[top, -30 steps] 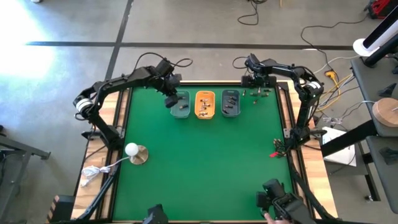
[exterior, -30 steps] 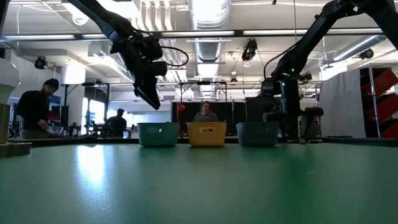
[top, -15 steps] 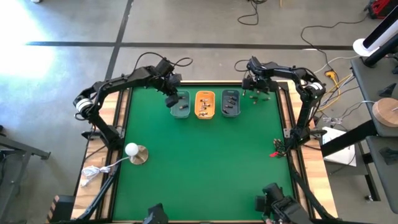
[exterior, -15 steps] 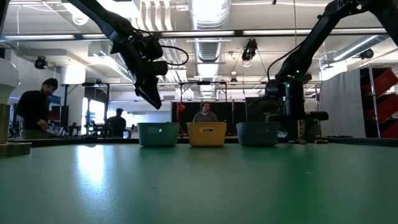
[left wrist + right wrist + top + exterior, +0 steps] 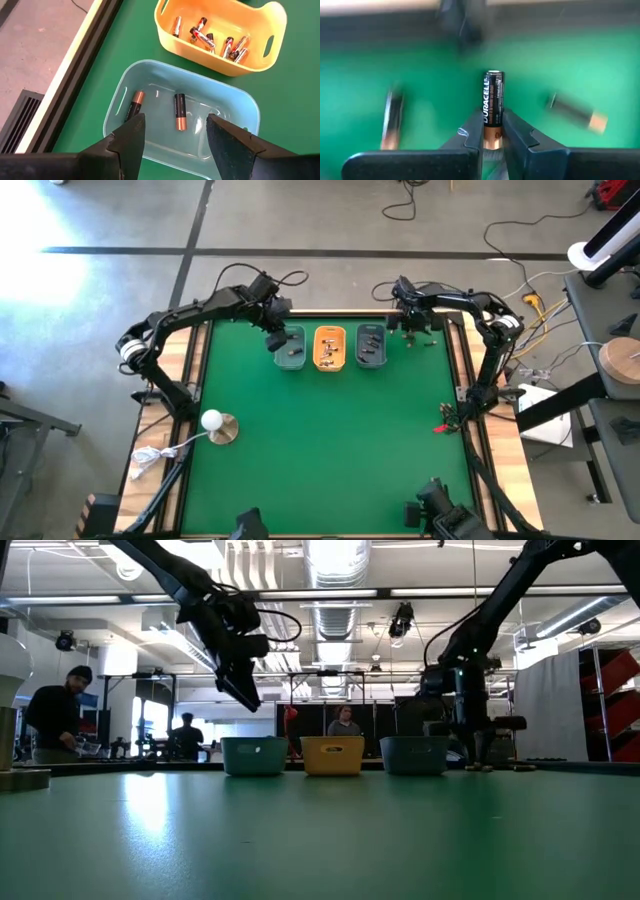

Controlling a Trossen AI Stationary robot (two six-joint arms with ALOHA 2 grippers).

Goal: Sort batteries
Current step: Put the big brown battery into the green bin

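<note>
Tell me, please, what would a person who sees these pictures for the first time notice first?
Probably the black and copper battery gripped upright between the fingers of the right gripper, above the green table at its far right corner. Next, the three small trays in a row at the far edge: the orange tray in the middle, and the pale blue tray under the open left gripper, with two batteries inside.

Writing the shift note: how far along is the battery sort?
Partly done. The yellow tray already holds several cells and the light blue tray holds two. In hand: the right gripper is shut on a Duracell battery, over the table's far right. The left gripper hangs open above the light blue tray. Left: loose batteries on the mat.
</note>
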